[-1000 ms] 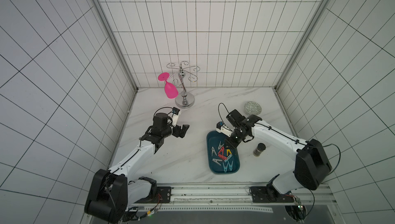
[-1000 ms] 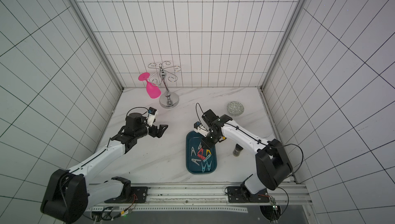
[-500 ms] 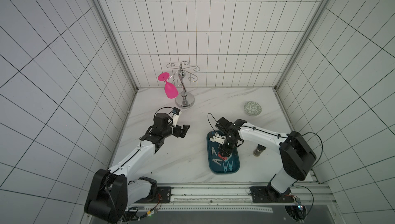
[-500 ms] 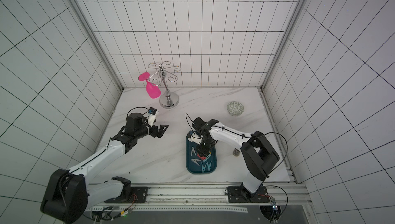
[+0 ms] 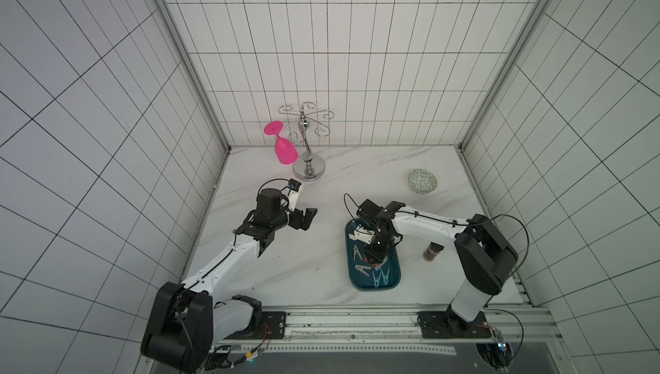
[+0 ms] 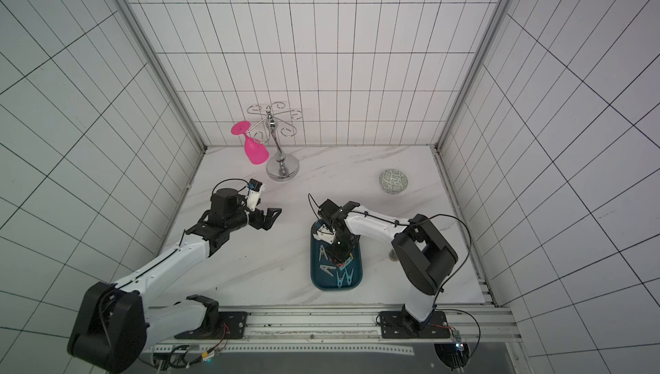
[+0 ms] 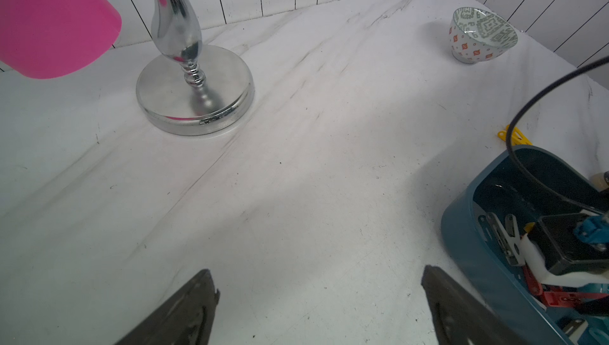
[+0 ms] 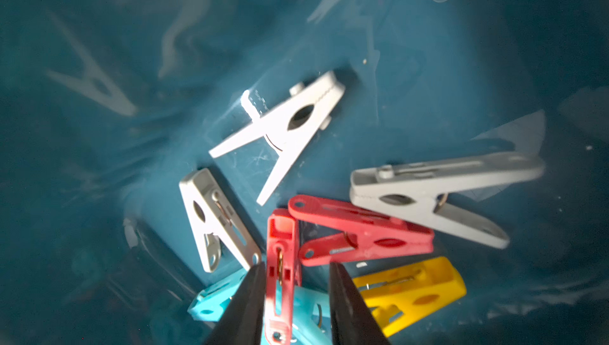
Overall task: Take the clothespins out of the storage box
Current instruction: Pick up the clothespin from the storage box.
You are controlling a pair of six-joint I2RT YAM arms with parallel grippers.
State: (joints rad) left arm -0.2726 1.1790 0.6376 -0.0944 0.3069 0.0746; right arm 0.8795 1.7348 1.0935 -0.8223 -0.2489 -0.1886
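Seven or more clothespins (image 8: pixel 283 122) lie loose inside the teal storage box (image 5: pixel 395 272), which sits on the marble tabletop (image 5: pixel 303 265). The right end effector (image 8: pixel 296 265) is down inside the box, its jaws narrow and straddling a red clothespin (image 8: pixel 281 254) that stands on edge; one finger (image 8: pixel 250 294) is right against it, while a gap shows on the other side. Beside that peg in the box lie a second red clothespin (image 8: pixel 362 234), a yellow clothespin (image 8: pixel 412 290), a light blue clothespin (image 8: pixel 214 297) and three pale grey clothespins (image 8: pixel 428 191). Just outside the box, past one rounded end, a loose yellow clothespin (image 7: pixel 514 135) rests on the tabletop. The left end effector (image 7: pixel 316 271) hangs above bare tabletop well apart from the box, jaws wide and holding nothing.
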